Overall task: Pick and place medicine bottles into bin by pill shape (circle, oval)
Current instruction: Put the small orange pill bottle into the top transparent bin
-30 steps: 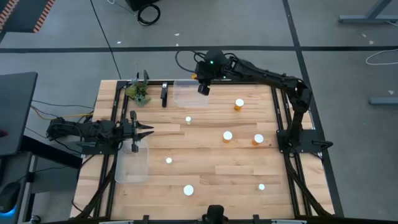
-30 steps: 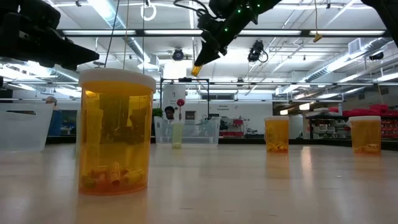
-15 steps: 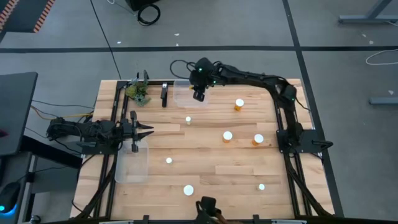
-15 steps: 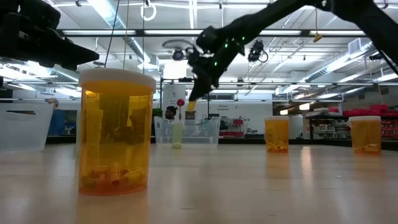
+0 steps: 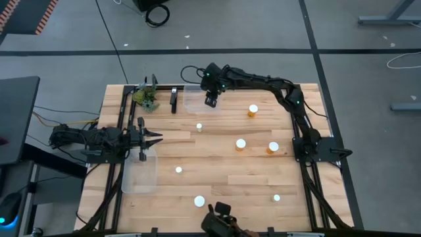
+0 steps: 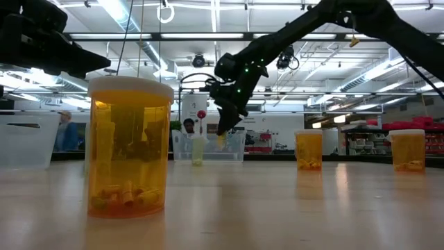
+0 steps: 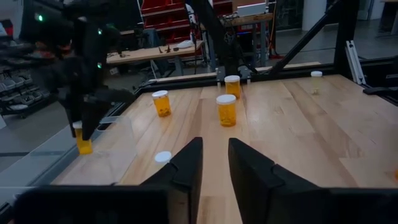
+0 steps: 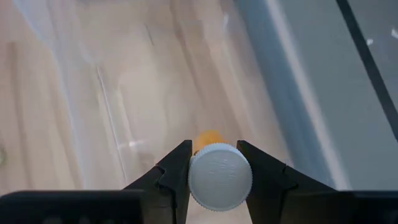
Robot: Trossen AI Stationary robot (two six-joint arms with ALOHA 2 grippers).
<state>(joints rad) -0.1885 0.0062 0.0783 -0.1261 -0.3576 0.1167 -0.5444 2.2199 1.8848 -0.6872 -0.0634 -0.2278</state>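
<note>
My right gripper [image 5: 210,101] is shut on a medicine bottle [image 8: 220,176], amber with a white cap, and holds it low over the clear bin [image 5: 195,99] at the table's back edge. In the low view that gripper [image 6: 223,132] hangs at this bin [image 6: 236,147]. Several more bottles stand on the table: [image 5: 253,110], [image 5: 199,127], [image 5: 241,143], [image 5: 273,147], [image 5: 178,170], [image 5: 199,201], [image 5: 276,197]. My left gripper [image 5: 156,138] waits at the left side above a second clear bin [image 5: 138,174], fingers [image 7: 186,168] a little apart with nothing between them.
A small green plant [image 5: 146,97] and a dark upright part [image 5: 173,100] stand left of the back bin. A dark object [image 5: 220,220] sits at the table's front edge. One bottle [image 6: 130,149] looms close in the low view. A person [image 6: 66,132] is far behind.
The right arm has lowered the held bottle from high above down to the back bin. The left arm has not moved. A dark object has shifted at the front edge.
</note>
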